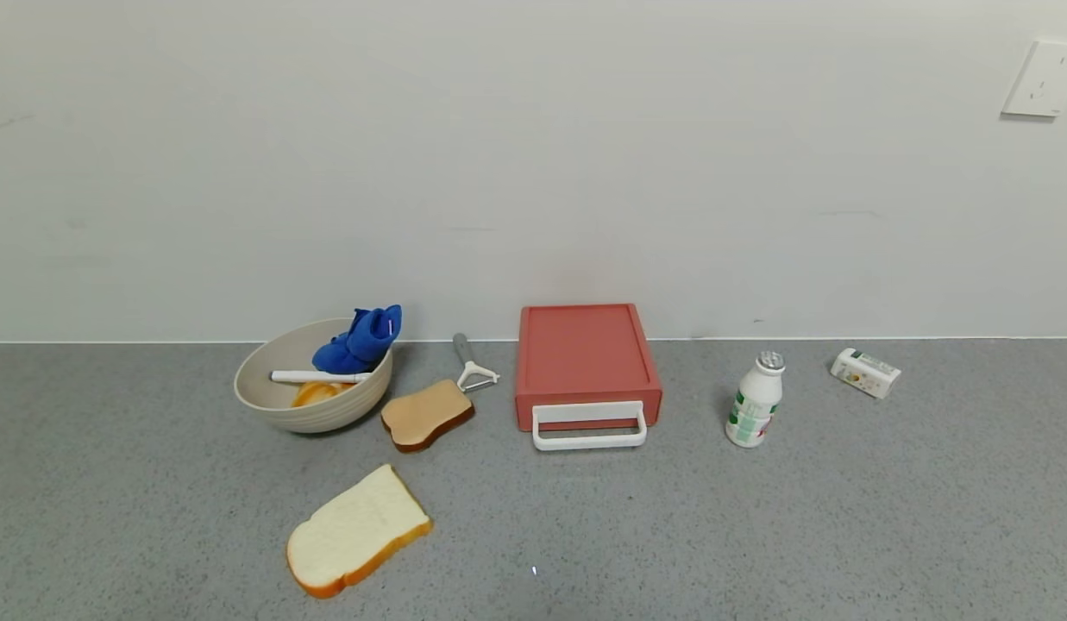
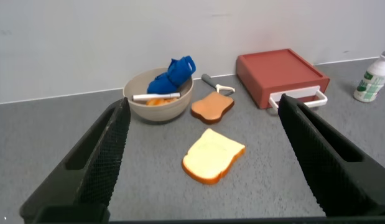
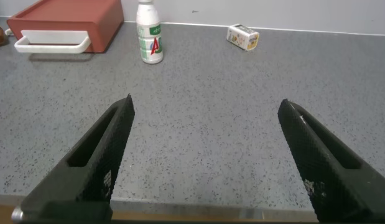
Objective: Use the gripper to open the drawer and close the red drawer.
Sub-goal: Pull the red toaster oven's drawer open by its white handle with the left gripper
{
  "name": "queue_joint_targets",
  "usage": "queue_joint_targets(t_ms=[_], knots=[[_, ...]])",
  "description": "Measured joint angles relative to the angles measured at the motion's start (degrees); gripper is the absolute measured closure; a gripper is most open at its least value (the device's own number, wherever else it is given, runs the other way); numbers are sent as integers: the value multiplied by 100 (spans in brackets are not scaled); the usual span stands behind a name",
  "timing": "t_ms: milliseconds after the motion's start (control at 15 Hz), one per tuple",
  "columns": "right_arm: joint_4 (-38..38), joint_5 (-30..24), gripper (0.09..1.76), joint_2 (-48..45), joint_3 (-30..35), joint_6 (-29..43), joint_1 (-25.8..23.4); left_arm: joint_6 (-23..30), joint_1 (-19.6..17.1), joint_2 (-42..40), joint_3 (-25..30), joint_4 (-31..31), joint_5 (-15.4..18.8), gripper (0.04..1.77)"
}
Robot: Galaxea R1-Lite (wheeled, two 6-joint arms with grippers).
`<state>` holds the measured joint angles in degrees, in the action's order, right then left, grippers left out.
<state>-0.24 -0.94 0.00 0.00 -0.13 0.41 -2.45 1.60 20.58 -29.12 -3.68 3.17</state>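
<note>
— What does the room hold?
— A speckled grey surface (image 1: 757, 535) meeting a plain white wall (image 1: 533, 172); a wall socket (image 1: 1044, 78) at upper right.
— And the red drawer (image 1: 585, 358)?
— Shut, against the wall, white handle (image 1: 589, 426) forward, between a peeler (image 1: 471, 366) and a drink bottle (image 1: 755, 399).
— The grippers?
— Left gripper (image 2: 201, 155) and right gripper (image 3: 204, 158) hover well above the surface, fingers spread wide, holding nothing.

The drawer (image 1: 587, 365) sits against the wall, peeler (image 1: 473, 366), toast (image 1: 426, 415) and bowl (image 1: 285, 405) to its left, bottle (image 1: 755, 399) to its right.
</note>
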Motion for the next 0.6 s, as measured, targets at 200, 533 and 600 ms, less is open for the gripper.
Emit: queue_joint_targets(t_ms=[200, 533, 600], knots=[[0, 0, 15, 0, 0, 2, 0, -102, 51, 1291, -1079, -232, 18, 9], [-9, 1, 15, 0, 0, 11, 0, -217, 116, 3435, -2677, -539, 228, 9], [-9, 0, 15, 0, 0, 13, -1, -221, 184, 3863, -2950, -612, 256, 9]])
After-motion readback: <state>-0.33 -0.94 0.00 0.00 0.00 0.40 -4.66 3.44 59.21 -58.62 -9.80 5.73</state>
